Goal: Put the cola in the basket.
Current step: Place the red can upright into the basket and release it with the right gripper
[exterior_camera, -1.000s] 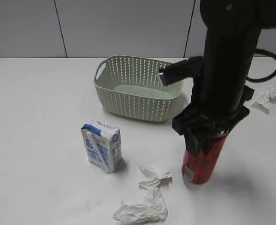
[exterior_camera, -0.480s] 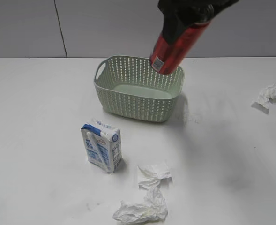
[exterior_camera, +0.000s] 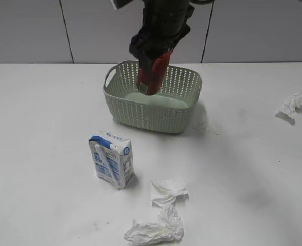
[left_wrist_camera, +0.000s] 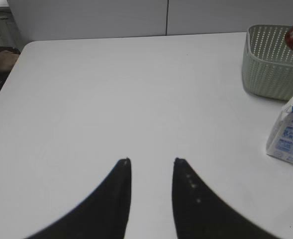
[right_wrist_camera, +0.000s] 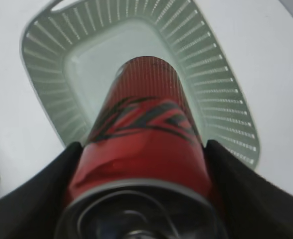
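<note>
Red cola [exterior_camera: 151,77] clamped between right jaws.

The right hand [right_wrist_camera: 141,164] grips a red can [right_wrist_camera: 144,134] near its silver top, one dark finger [right_wrist_camera: 37,199] on each side of the can. The top with its pull tab fills the bottom of the view, blurred. Black and grey streaks run across the red wall. The can's far end sits over the pale green basket [right_wrist_camera: 226,99], inside the outline of its rim and above its smooth floor. White counter [right_wrist_camera: 275,59] surrounds the basket on all sides.
</note>
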